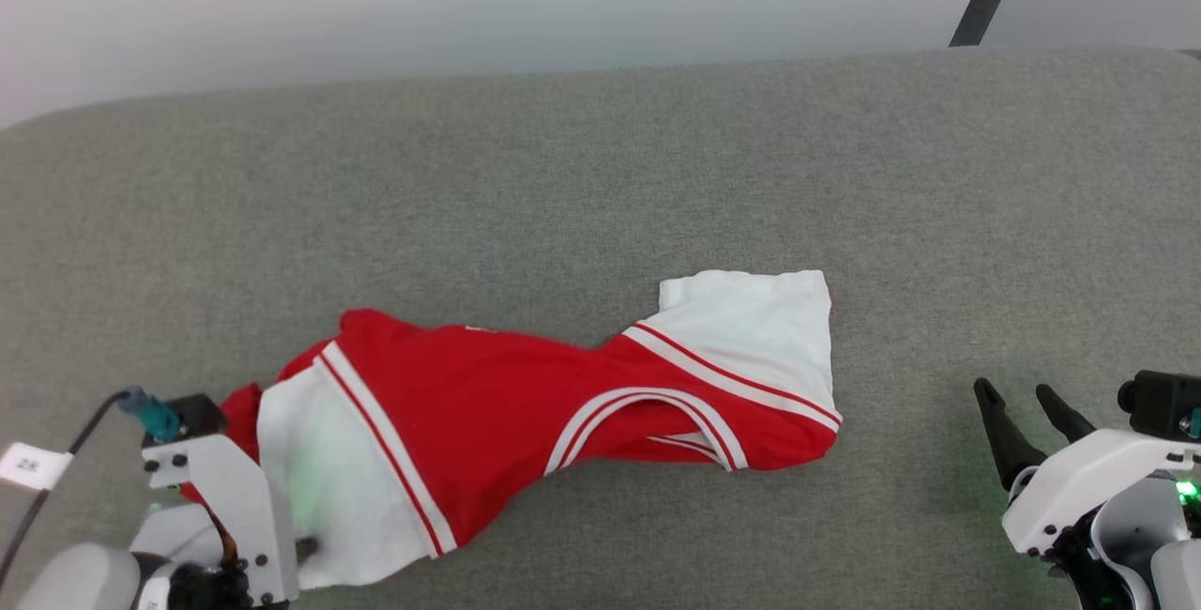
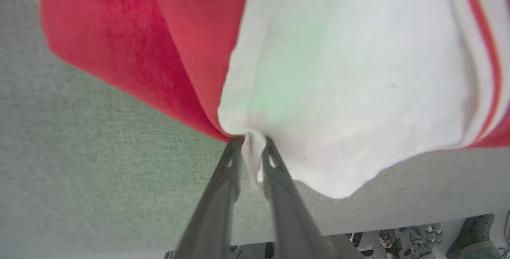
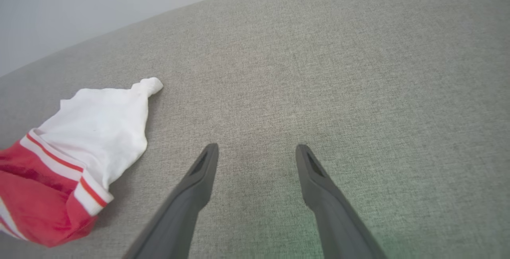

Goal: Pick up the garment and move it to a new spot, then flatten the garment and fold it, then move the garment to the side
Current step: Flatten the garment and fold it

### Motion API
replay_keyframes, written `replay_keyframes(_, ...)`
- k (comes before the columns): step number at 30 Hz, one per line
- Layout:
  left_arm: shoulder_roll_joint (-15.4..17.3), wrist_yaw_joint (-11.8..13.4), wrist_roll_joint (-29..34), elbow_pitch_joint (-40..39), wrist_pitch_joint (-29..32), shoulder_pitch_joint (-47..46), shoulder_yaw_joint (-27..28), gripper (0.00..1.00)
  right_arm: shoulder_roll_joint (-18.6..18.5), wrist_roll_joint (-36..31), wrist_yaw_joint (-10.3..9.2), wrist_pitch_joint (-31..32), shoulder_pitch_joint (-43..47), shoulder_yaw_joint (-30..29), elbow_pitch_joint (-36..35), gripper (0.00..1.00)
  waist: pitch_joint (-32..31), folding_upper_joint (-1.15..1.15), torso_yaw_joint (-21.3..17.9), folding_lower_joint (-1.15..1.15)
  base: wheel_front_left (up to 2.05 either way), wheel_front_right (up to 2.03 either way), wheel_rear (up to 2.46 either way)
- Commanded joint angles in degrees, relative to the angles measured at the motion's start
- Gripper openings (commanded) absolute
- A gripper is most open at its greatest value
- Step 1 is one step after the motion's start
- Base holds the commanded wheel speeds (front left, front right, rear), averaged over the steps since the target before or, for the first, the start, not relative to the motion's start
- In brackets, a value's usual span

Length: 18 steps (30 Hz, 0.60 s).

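The garment point(image 1: 525, 404) is found crumpled on the grey fabric surface point(image 1: 600, 169). A white sleeve edge is pinched between the closed jaws of the left gripper point(image 2: 253, 142), with the rest spread beyond them. The right gripper point(image 3: 257, 148) is held with jaws apart above the surface, the garment well to their left.

Crumpled red jersey point(image 1: 488, 404), white sleeves with striped trim, stretched sideways on grey, seemingly upholstered surface point(image 1: 600, 169)
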Motion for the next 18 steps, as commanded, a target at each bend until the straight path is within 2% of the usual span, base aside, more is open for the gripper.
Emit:
replay_keyframes(1, 0.9, 0.5, 0.2, -2.1, 0.5, 0.6, 0.4, 1.00, 0.1, 0.0, -0.05, 0.2, 0.9, -0.1, -0.2, 1.00, -0.6, 0.00, 0.3, 0.00, 0.00, 0.00, 0.00)
replay_keyframes(7, 2.9, 1.8, 0.4, -7.7, 2.2, 0.1, 1.5, 1.00, 0.2, -0.1, -0.05, 0.3, 1.6, -0.1, -0.8, 1.00, -1.1, 0.00, 0.4, 0.00, 0.00, 0.00, 0.00)
replay_keyframes(12, 6.3, 2.8, 2.5, -11.3, 2.9, -2.4, 2.8, 1.00, 0.2, 0.1, -0.06, 0.1, 1.7, 0.4, -2.0, 1.00, -0.8, 0.00, 0.0, 0.00, 0.00, 0.00, 0.00)
replay_keyframes(18, 8.5, 1.3, 4.3, -8.2, 1.5, -5.3, 3.0, 1.00, 0.3, 0.5, -0.06, -1.3, 0.9, 1.5, -3.9, 1.00, 0.5, 0.00, -1.7, 0.00, 0.00, 0.00, 0.00)
